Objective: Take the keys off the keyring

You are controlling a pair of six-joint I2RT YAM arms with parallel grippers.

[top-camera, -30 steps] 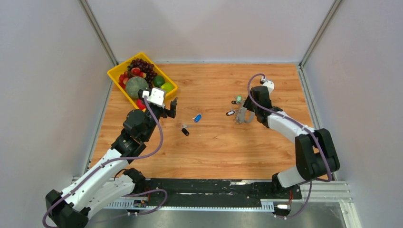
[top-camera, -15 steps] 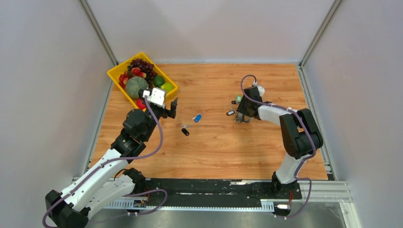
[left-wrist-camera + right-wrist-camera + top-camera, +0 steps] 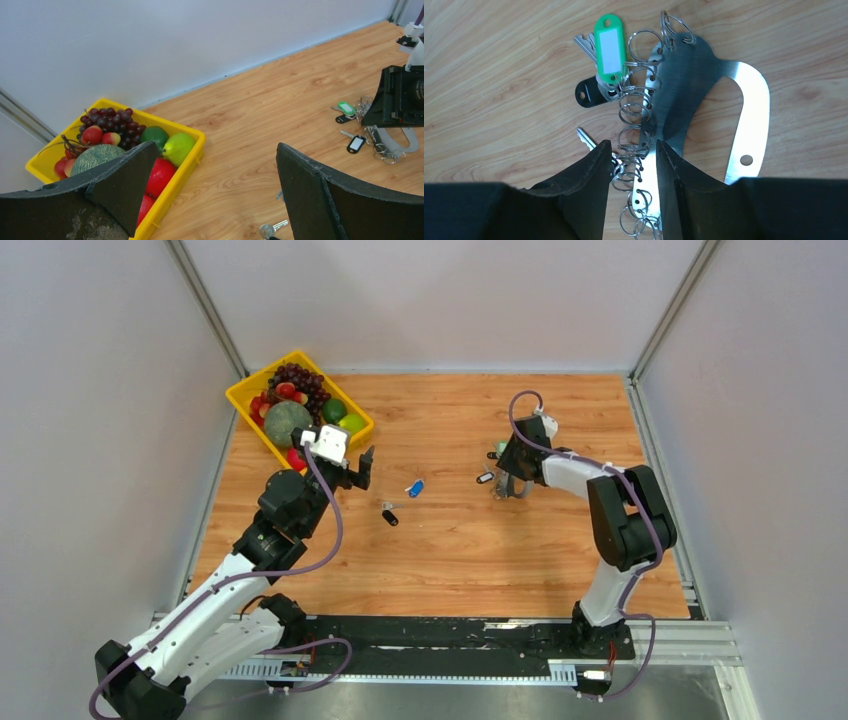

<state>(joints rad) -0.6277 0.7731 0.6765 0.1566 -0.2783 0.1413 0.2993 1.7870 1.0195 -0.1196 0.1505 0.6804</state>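
Keyring (image 3: 684, 85): flat, hook-shaped steel plate with a row of small wire rings (image 3: 626, 167) threaded along one edge. It lies flat on the worktop (image 3: 450, 560), right of centre and nearer the far edge.

Keys: a green-tagged bunch (image 3: 608, 47) and a black tag (image 3: 586, 93) hang on the rings. One black-tagged key (image 3: 585, 138) pokes out beside the left finger. A blue-tagged key (image 3: 415, 487) and a black-tagged key (image 3: 390, 517) lie loose mid-worktop, well apart from the plate.

Container: yellow tray (image 3: 172, 190) at the far left corner. It holds dark grapes (image 3: 110, 122), a strawberry (image 3: 92, 135), a netted melon (image 3: 97, 157), a dark green fruit (image 3: 155, 135), a yellow-green fruit (image 3: 177, 147) and a red fruit (image 3: 161, 175).

Right arm: elbow bent high, forearm reaching left, wrist pointing down. Right gripper (image 3: 631, 152) is about half spread, straddling the ring row and the plate's holed edge. Cannot tell whether it pinches.

Left arm: stretched diagonally from the near left corner. Left gripper (image 3: 217, 155) is aloft just beside the tray, spread wide, holding nothing.
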